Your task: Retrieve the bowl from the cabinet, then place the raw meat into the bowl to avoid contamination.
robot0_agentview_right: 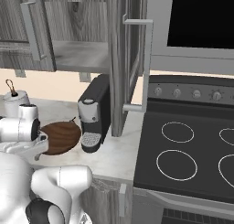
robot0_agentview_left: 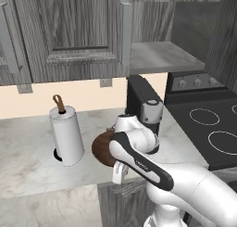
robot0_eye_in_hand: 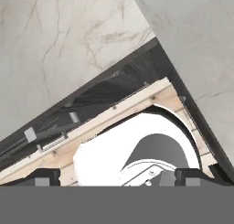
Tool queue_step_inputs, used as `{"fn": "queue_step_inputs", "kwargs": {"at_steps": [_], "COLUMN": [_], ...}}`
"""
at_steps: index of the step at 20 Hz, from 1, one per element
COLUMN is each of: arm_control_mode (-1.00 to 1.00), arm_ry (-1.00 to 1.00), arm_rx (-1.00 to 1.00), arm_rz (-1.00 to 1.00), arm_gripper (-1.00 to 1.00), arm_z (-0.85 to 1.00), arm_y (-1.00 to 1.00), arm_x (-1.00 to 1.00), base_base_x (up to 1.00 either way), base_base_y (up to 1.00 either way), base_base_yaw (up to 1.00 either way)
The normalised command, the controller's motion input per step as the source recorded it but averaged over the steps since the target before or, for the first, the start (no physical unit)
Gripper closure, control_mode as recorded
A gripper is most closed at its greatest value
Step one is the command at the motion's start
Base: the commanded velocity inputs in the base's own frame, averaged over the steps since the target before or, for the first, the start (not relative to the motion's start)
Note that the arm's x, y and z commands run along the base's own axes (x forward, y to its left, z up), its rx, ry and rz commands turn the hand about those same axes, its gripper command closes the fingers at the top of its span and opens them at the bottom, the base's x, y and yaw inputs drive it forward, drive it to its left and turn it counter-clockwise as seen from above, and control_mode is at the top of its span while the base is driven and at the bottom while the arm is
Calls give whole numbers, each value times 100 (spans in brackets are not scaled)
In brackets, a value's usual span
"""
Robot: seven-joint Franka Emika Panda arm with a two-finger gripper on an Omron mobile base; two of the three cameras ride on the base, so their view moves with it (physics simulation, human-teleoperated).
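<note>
The dark-brown wooden cutting board sits on the marble counter just left of the coffee machine, partly hidden by my arm. A thin dark hanging loop shows at the board's far rim. The cabinet (robot0_agentview_left: 78, 31) (robot0_agentview_right: 123, 58) above stands with only its right door open and its grey shelf (robot0_agentview_left: 157, 54) bare. My gripper (robot0_agentview_left: 118, 172) (robot0_eye_in_hand: 119, 175) points down over the counter's front edge, near the board's front side. It is open, its fingertips (robot0_eye_in_hand: 42, 176) wide apart and holding nothing.
A white paper-towel roll (robot0_agentview_left: 67, 135) stands left of the cutting board. The black coffee machine (robot0_agentview_left: 143, 103) (robot0_agentview_right: 93, 113) is right of it. A black stove (robot0_agentview_left: 208, 124) (robot0_agentview_right: 183, 150) lies further right. The open cabinet door (robot0_agentview_right: 137, 63) juts out over the counter.
</note>
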Motion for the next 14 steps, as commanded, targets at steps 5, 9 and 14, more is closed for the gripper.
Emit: {"fn": "queue_step_inputs", "kwargs": {"at_steps": [5, 9, 14], "arm_control_mode": [-100, -100, -100], "arm_ry": [-1, -6, -7], "arm_rx": [0, 0, 0], "arm_rz": [0, 0, -4], "arm_gripper": [-100, -100, -100], "arm_z": [45, 64, 65], "arm_y": [0, 0, -10], "arm_x": [-31, -27, -6], "base_base_x": [0, 0, 0], "base_base_y": [0, 0, 0], "base_base_yaw": [0, 0, 0]}}
